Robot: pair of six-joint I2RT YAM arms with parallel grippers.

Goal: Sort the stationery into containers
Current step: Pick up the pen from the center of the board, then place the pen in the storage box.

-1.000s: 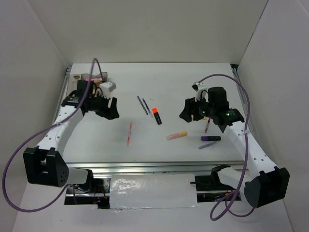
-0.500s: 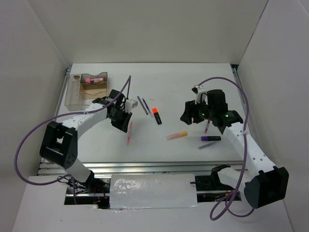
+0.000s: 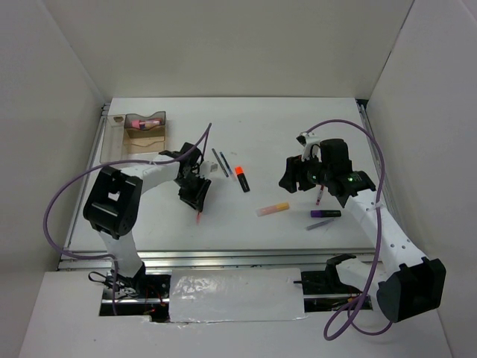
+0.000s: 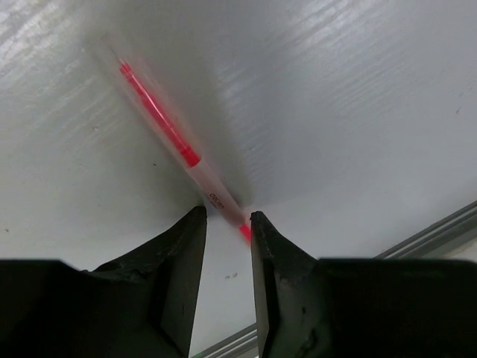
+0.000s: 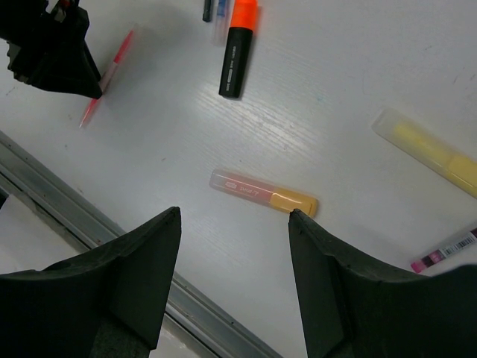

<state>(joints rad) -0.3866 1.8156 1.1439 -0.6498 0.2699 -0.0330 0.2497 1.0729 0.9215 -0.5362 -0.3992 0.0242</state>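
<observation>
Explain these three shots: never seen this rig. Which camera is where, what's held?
Two robot arms bolted to a table. The wide picture comes from a fixed camera above and behind them; the other two sit on the wrists, looking out past the jaws. Left tool straddles a thin red pen, jaws narrow; whether it pinches is unclear. Right tool is open, empty, looking at a yellow-pink marker. Also loose: an orange-capped highlighter, two dark pencils, a purple marker. The clear tray, back left, holds a pink-capped tube.
</observation>
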